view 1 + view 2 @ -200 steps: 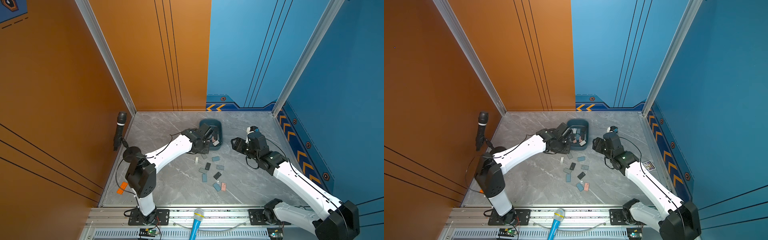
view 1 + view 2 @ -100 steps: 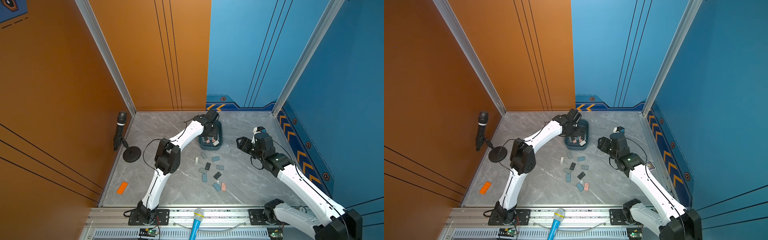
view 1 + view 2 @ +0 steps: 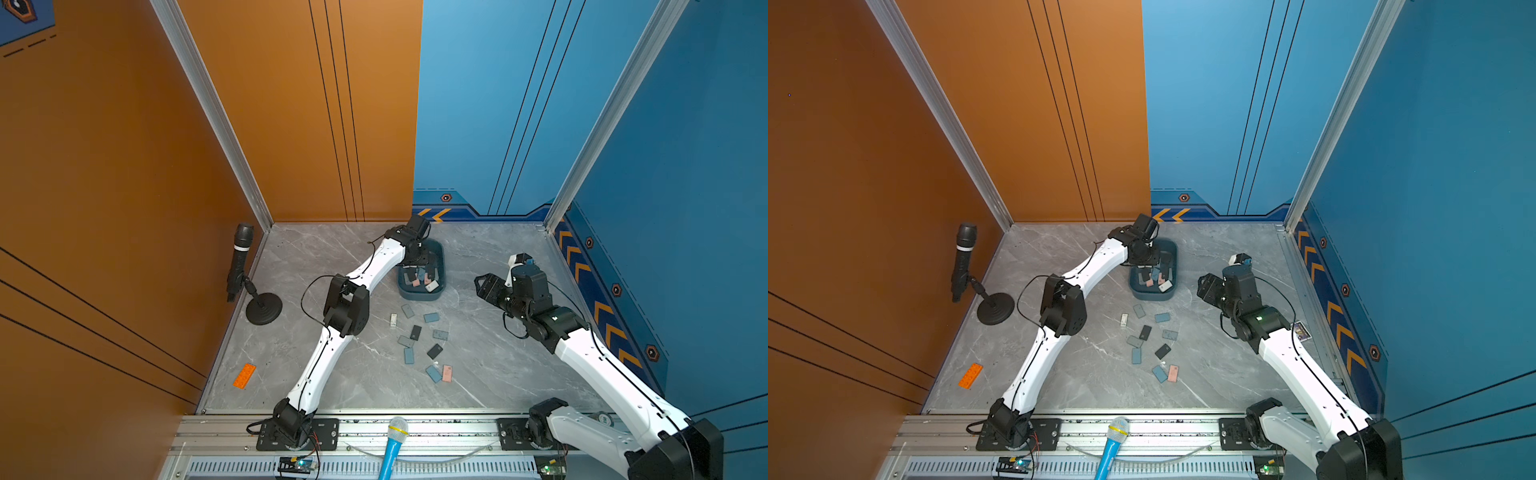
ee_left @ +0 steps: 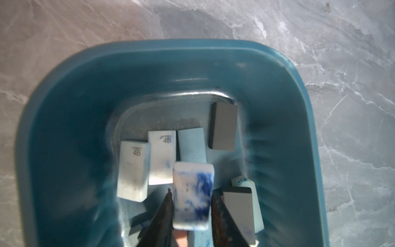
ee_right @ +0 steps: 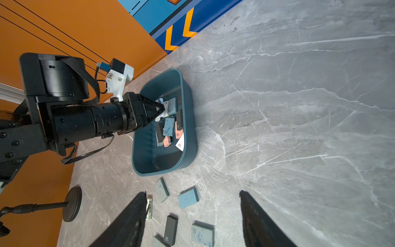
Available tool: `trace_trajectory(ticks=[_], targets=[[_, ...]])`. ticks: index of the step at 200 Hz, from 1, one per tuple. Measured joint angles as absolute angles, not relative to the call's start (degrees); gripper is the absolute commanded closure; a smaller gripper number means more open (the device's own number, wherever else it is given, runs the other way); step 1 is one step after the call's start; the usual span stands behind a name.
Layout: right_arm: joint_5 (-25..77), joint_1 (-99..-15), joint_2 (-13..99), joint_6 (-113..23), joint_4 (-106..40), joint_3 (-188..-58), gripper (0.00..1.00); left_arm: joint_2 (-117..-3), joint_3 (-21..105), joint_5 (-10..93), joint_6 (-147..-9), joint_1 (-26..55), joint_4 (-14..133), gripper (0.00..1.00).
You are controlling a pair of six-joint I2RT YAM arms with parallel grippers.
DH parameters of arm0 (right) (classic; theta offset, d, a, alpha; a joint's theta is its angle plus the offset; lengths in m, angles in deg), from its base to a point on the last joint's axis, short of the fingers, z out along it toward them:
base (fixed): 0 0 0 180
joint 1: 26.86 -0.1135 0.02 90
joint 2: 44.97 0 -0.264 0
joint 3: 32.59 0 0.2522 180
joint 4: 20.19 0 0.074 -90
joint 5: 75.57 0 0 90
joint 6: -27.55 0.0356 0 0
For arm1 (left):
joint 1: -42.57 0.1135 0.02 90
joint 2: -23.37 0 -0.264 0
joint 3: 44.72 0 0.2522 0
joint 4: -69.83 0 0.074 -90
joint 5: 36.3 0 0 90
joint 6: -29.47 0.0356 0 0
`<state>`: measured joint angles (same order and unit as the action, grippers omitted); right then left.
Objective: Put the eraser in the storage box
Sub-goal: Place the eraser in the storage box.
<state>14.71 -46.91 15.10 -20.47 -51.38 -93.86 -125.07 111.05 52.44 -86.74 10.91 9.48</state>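
Your left gripper point(image 4: 192, 191): it hangs over the storage box point(image 4: 64, 128), fingers on either side of a white eraser point(image 4: 193, 198) smeared with blue. You cannot tell whether they pinch it or stand just clear of it.
Eraser's place: inside the box's rim, above the pieces on the floor, not lying flat.
Already in: several stowed erasers point(image 4: 162, 158) lie on the box floor, white, pale blue and grey. The right wrist view adds pink ones.
Your right gripper point(image 5: 192, 192): jaws wide apart, nothing between them. It hovers over the table point(image 3: 498, 365), apart from the box.
Left for you: about ten loose erasers point(image 3: 409, 356) lie scattered on the table just in front of the box.
Progress: by my judgement you are near halfway, with this drop almost done.
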Motion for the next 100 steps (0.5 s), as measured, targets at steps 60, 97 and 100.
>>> trace_trajectory(ticks=[60,97,100], targets=[[16.00,-46.89,16.57,-20.45,-51.40,-93.86,0.31,-123.65,109.33,51.44,-86.66,10.46,9.55,0.51],[15.93,-48.05,16.28,-20.69,-52.78,-93.86,0.32,-114.65,101.15,51.20,-86.00,9.45,10.75,0.52],[15.91,-48.34,16.22,-20.71,-53.13,-93.88,0.32,-113.66,100.06,51.20,-85.91,9.36,11.28,0.52]])
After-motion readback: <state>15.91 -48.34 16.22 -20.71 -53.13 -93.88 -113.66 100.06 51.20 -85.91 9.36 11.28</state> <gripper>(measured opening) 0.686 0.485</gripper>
